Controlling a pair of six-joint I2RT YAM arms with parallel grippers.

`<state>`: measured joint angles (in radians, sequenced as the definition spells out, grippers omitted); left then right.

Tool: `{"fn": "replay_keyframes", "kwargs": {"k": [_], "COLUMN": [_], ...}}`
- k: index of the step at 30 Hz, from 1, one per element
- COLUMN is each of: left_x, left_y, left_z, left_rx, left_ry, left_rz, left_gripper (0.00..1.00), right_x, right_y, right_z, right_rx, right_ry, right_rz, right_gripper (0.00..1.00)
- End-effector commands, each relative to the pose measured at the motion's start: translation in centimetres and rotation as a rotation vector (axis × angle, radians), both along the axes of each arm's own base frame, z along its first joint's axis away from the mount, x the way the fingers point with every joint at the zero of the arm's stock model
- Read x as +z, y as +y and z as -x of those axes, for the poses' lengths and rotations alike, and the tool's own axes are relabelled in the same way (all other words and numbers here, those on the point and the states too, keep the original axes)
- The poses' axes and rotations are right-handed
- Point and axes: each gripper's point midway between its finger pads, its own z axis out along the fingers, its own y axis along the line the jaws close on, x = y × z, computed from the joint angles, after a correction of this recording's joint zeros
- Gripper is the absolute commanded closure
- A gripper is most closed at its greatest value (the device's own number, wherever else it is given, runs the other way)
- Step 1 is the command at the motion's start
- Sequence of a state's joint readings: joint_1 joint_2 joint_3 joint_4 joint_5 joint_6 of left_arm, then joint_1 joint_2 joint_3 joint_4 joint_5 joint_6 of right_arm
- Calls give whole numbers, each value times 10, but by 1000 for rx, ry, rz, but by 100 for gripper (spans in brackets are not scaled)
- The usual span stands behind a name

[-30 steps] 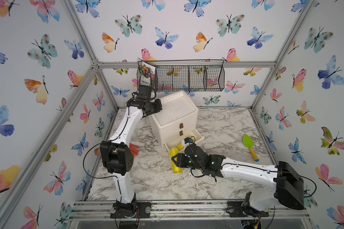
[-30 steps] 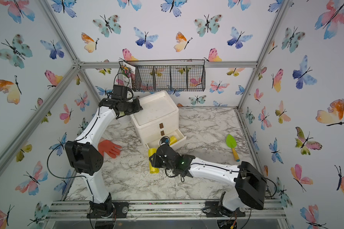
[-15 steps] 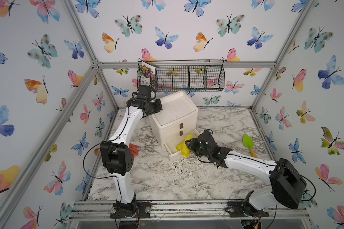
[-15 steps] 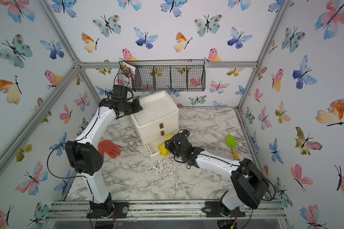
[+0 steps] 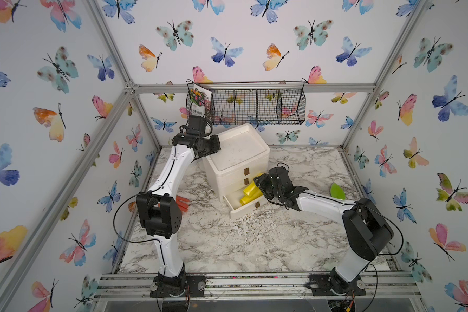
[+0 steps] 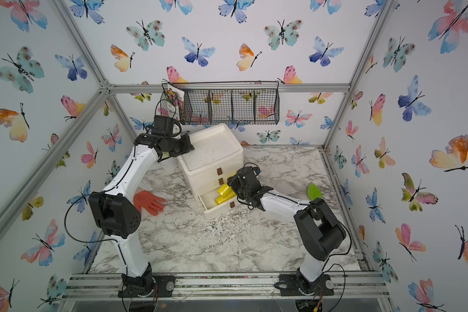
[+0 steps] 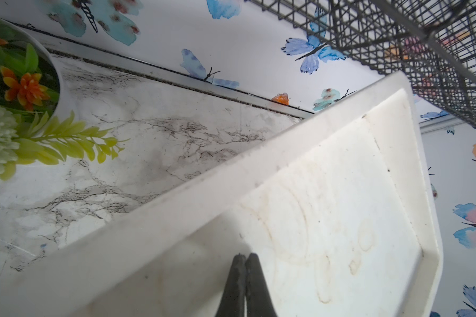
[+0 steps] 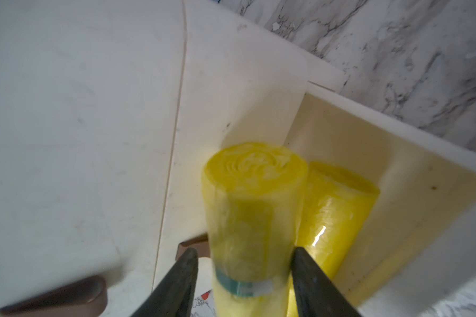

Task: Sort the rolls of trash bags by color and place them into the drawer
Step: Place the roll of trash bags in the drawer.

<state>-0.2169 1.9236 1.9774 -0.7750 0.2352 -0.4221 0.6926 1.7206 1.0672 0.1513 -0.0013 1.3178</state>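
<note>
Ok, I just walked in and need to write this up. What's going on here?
The right gripper is over the open bottom drawer of the white cabinet. Its fingers are parted around a yellow roll with a gap on one side, so the roll looks released. A second yellow roll lies in the drawer beside it. The left gripper is shut above the cabinet's top. An orange glove and a green trowel lie on the table.

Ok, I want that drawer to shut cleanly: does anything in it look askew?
Yes: the upper yellow roll sits tilted, not flat, between the right gripper's open fingers, higher than the second yellow roll that lies in the open drawer. It would likely block closing.
</note>
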Motion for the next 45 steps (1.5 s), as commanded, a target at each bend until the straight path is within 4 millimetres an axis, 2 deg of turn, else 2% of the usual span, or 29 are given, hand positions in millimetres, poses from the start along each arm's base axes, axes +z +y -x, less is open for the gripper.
{"fn": "replay_keyframes", "kwargs": {"k": [1,4,12,15,26,30,34,42,45], "left_x": [-101,-103,-106,-106,-104,-106,-108,-108,-108], "left_y": [23,23,22,22,22,21,20,20,21], "left_z": [39,40,41,40,42,43,43,43,44], "left_rx": [13,12,12,14,19,16,15,15,15], "left_ry": [356,359,364,364,364,369,373,374,371], "left_rz": [-120,-118,-111,-104,-103,-101,-101,-101,-106], "left_gripper": [100,100,100,100,100,100,100,100,100], "right_x": [12,10,17,17,-25,-50,-57,-48,-37], "right_y": [16,17,1,2,22,20,10,-6,-15], "right_z": [-4,-2,3,4,-2,6,14,28,32], "right_rx": [44,56,53,76,153,170,159,203,194], "right_ry": [-21,-17,-70,-88,-102,-62,-46,-69,-109], "right_rz": [-47,-53,22,38,24,36,51,146,162], "right_gripper": [37,36,36,37,38,38,39,39,39]}}
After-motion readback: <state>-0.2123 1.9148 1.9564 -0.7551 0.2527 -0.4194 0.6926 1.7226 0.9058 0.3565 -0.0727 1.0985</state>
